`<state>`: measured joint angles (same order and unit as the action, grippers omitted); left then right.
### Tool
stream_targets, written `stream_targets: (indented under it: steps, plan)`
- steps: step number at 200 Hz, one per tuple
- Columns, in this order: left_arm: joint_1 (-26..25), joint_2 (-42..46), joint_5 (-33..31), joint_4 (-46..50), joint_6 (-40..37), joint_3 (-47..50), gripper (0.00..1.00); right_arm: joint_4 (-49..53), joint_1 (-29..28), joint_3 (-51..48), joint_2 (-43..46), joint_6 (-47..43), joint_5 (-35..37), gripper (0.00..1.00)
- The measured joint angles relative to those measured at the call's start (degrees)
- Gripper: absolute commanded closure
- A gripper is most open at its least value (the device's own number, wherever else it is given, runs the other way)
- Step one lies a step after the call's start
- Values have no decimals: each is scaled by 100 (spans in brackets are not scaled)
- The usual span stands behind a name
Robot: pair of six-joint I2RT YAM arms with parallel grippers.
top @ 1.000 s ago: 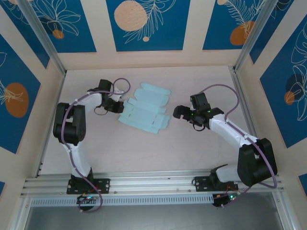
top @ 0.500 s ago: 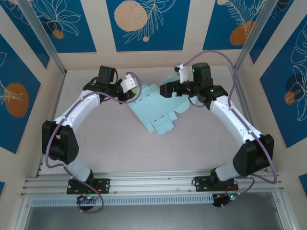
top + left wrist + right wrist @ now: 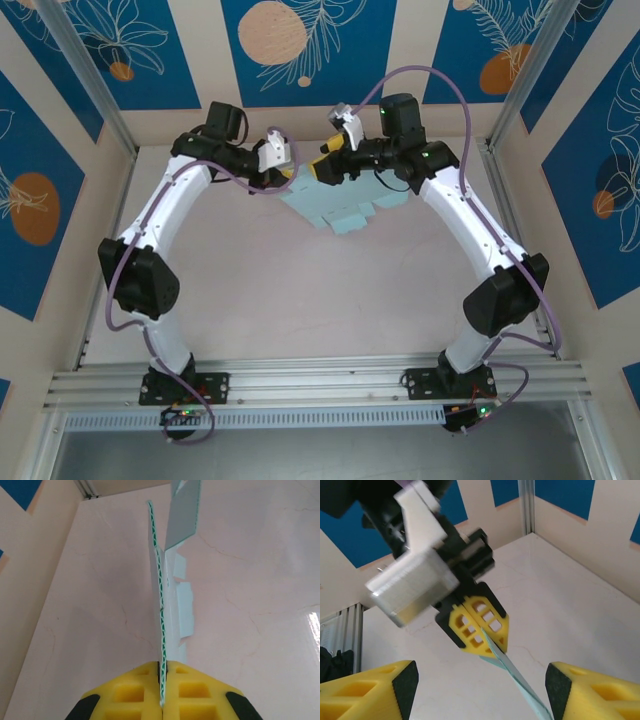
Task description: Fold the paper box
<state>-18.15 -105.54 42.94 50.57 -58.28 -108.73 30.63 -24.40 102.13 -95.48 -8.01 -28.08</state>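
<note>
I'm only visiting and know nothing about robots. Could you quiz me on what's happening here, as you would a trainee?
1. True or false: the left claw is shut on the box.
2. Pick one. The right claw is: A) open, B) shut on the box, C) shut on nothing.
3. Fill the gap: the box is thin card, pale ____ in colour.

Key: 1 true; 2 A; 3 blue.
</note>
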Motion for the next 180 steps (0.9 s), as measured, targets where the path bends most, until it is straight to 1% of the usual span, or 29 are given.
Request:
stream_targets:
  steps: [24,54,77,110,148,161,180]
  plan:
    - [0,-31,17,247,-92,-42,100,271,-26,258,2,-468,59,37]
    - [-26,-31,79,354,-170,-42,100,758,-175,553,0,-1058,271,37]
    - [-37,-24,109,361,-197,-42,100,1023,-328,592,-2,-1381,352,35]
    - [-52,96,208,393,-247,-31,100,1349,-378,627,-81,-1652,437,33]
    - [-120,479,280,393,-382,92,100,1589,-380,929,-334,-1832,610,33]
    - [-155,601,317,391,-407,160,100,1657,-404,1016,-407,-1893,671,34]
    - [-212,728,317,376,-431,275,100,1753,-455,1082,-479,-1982,713,39]
